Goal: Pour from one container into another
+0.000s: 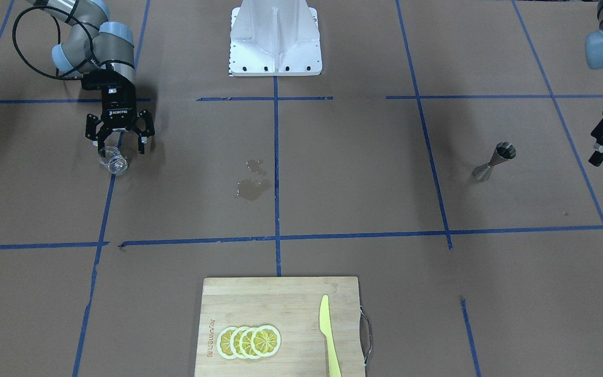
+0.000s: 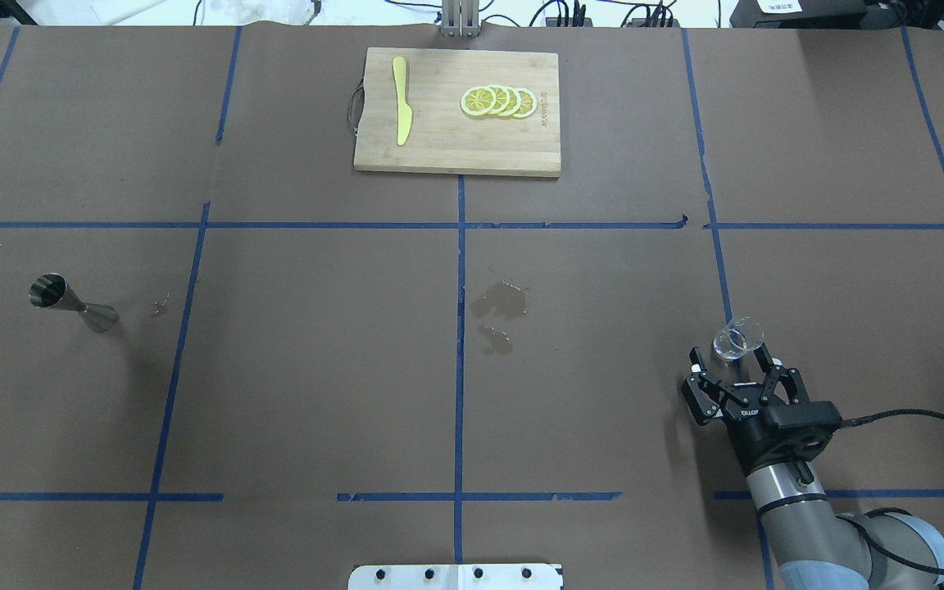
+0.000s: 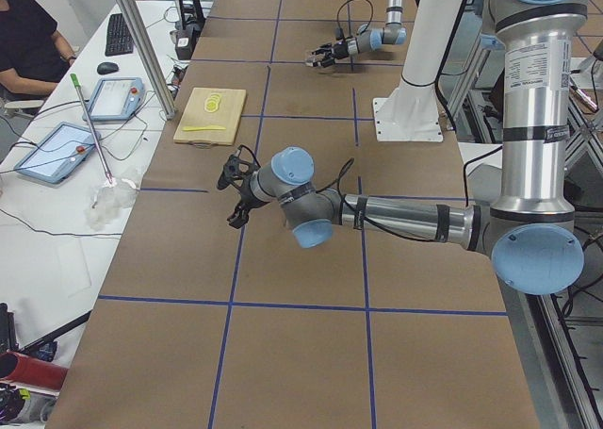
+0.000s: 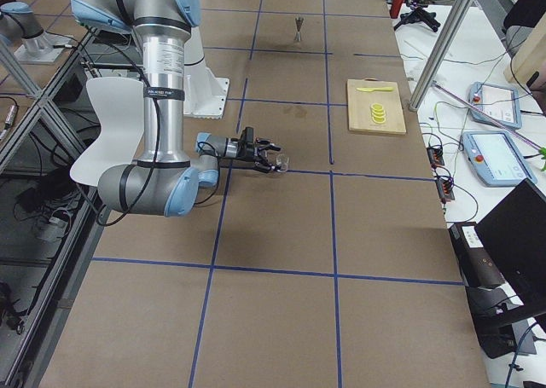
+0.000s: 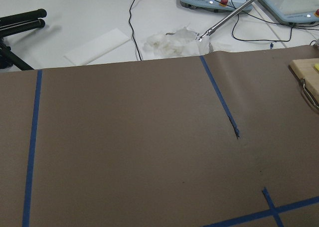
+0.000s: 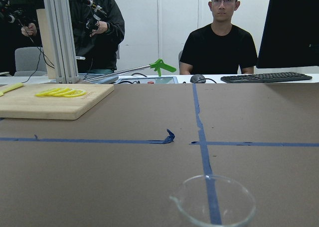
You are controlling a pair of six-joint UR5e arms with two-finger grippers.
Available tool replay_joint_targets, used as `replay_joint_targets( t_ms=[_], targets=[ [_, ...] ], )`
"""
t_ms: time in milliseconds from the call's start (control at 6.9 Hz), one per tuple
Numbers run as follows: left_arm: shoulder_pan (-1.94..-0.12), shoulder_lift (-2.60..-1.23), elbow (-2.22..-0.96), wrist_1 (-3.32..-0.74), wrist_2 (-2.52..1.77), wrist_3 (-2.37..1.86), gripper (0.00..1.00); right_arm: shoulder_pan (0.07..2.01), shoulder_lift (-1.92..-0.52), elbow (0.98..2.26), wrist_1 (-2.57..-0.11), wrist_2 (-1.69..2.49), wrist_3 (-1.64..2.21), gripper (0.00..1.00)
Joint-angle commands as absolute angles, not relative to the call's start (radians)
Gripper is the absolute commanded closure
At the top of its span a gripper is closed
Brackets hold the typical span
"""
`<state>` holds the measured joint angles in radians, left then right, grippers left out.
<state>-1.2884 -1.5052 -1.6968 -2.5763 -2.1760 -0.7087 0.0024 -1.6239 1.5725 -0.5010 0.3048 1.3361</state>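
Bright, even light from above fills every view, and the brown tabletop (image 2: 316, 393) shows no hot spots. Shadows are faint and soft-edged, as beside the jigger (image 2: 70, 301). The wet patch (image 1: 253, 188) near the tabletop's middle gives a dull glint. In the right wrist view the cup (image 6: 214, 204) at the bottom edge is slightly out of focus, with thin highlights on its rim. In the left wrist view the white surface (image 5: 99, 17) past the tabletop's far edge is nearly blown out.
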Motion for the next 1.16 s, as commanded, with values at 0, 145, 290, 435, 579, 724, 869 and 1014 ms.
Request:
replay_joint_targets(
  t_ms=[0, 145, 290, 435, 579, 724, 869, 1014],
  targets=[
    [-1.292, -1.500, -1.695, -2.568, -2.210, -0.709, 0.00, -0.069, -1.652, 1.575, -0.434, 0.256, 1.336, 0.00],
    [-1.292, -1.500, -1.694, -2.568, -2.210, -0.709, 0.00, -0.098, -1.692, 1.577, -0.382, 0.244, 1.335, 0.00],
    [-1.290, -1.500, -1.687, -2.568, -2.212, -0.709, 0.00, -0.124, -1.728, 1.577, -0.311, 0.238, 1.333, 0.00],
    [-1.289, -1.500, -1.680, -2.566, -2.212, -0.709, 0.00, -0.132, -1.773, 1.577, -0.260, 0.241, 1.332, 0.00],
    [-1.284, -1.508, -1.669, -2.525, -2.212, -0.709, 0.00, -0.132, -1.829, 1.581, -0.197, 0.255, 1.321, 0.00],
    [-1.284, -1.529, -1.672, -2.425, -2.235, -0.707, 0.00, -0.127, -1.897, 1.583, -0.148, 0.293, 1.318, 0.00],
    [-1.285, -1.532, -1.667, -2.412, -2.240, -0.678, 0.00, -0.123, -1.946, 1.592, -0.083, 0.336, 1.278, 0.00],
    [-1.292, -1.534, -1.637, -2.375, -2.258, -0.631, 0.00, -0.071, -1.965, 1.592, -0.051, 0.391, 1.246, 0.00]
  ],
)
